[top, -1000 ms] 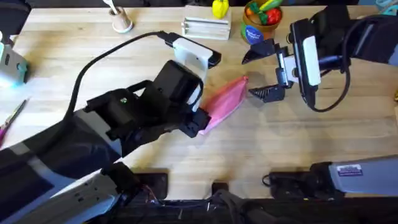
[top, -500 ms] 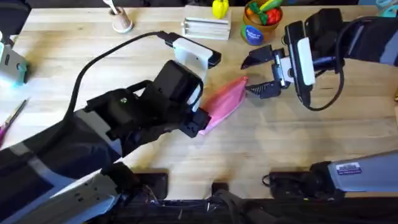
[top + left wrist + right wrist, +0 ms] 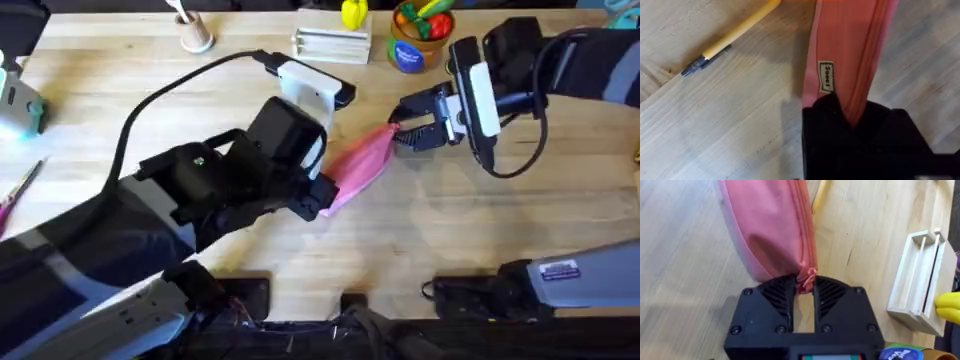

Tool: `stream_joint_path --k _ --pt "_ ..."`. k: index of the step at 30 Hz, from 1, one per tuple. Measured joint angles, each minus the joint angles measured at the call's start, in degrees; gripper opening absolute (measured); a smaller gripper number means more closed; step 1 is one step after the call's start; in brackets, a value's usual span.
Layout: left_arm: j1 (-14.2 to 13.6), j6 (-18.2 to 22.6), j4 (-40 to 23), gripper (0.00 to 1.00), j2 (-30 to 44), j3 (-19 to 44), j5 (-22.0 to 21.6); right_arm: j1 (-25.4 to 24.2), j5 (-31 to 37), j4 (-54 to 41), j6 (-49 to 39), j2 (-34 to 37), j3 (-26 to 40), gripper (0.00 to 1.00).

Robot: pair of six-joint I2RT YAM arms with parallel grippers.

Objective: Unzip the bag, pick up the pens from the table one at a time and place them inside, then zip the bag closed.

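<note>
The pink bag (image 3: pixel 362 163) is held slantwise above the table (image 3: pixel 500 230), its zipper running down its length. My left gripper (image 3: pixel 322 198) is shut on its near end, and the black fingers (image 3: pixel 875 145) pinch the fabric just below the small label. My right gripper (image 3: pixel 404 124) is at the far tip, with the bag's puckered end (image 3: pixel 807 277) pinched between its fingertips. One pen (image 3: pixel 730 37), tan with a dark blue end, lies on the wood beside the bag (image 3: pixel 845 45). A sliver of a pen (image 3: pixel 820 195) shows past the bag (image 3: pixel 770 230).
Along the back edge stand a tub of toy fruit (image 3: pixel 415 40), a pale wooden box (image 3: pixel 332 42) and a small cup with white sticks (image 3: pixel 192 32). A teal object (image 3: pixel 20 110) and a thin stick (image 3: pixel 18 188) lie at the far left. Bare wood lies at the front right.
My right gripper has come down a little at the bag's far tip and its jaws have narrowed from wide open onto that tip. The left arm and bag have stayed put.
</note>
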Motion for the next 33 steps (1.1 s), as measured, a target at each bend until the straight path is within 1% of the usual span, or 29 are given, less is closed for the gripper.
stream_joint_path --k 8,18,20,21,30,33 --pt "0.00 0.00 0.02 0.043 0.00 0.00 0.01 0.00 0.72 0.00 0.87 0.00 0.00 0.187" --pt "0.00 0.00 0.04 0.043 0.00 0.00 0.03 -1.40 0.65 0.07 1.07 0.00 0.00 0.119" --pt "0.00 0.00 0.04 0.042 0.00 0.00 0.05 -1.86 0.69 0.44 1.16 0.00 0.00 0.053" --pt "0.00 0.00 0.04 0.042 0.00 0.00 0.07 -2.00 0.65 0.42 1.27 0.00 0.00 0.045" --pt "0.00 0.00 0.00 0.042 0.00 0.00 0.11 -2.16 -0.06 0.46 1.27 0.00 0.00 0.034" --pt "0.00 -0.01 -0.01 0.043 0.00 0.00 0.11 -2.31 -1.38 0.15 1.29 0.00 0.02 0.034"
